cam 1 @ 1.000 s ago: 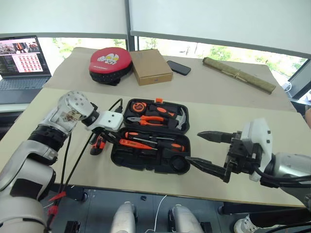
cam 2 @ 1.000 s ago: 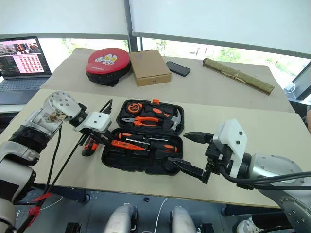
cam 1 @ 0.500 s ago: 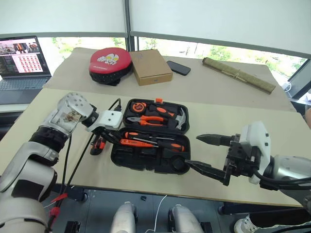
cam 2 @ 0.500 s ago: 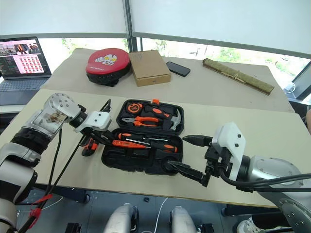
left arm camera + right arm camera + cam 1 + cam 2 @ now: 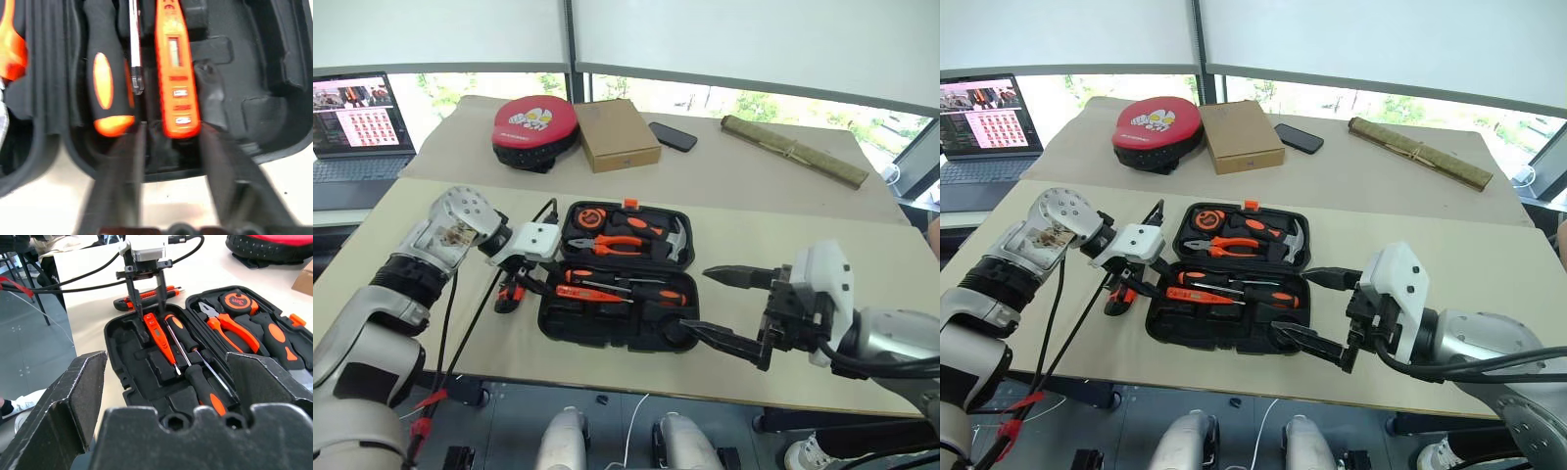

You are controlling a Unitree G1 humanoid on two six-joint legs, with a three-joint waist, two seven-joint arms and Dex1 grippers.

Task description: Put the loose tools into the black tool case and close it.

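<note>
Found the small all-orange screwdriver (image 5: 175, 73) lying in the near half of the open black tool case (image 5: 607, 328), long axis along the case's length, butt toward the left gripper (image 5: 172, 132) and tip toward the case's middle. Saw that claw's fingers parted either side of the butt, clamping nothing, and the right gripper (image 5: 695, 300) spread wide and empty. Judged a careless retreat liable to snag the butt, unseat it and block the lid.

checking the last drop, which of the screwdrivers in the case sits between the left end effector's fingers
The small all-orange screwdriver: its end lies between the left end effector fingers, apart from both. The two black-and-orange-handled screwdrivers lie beside it, outside them.
</note>
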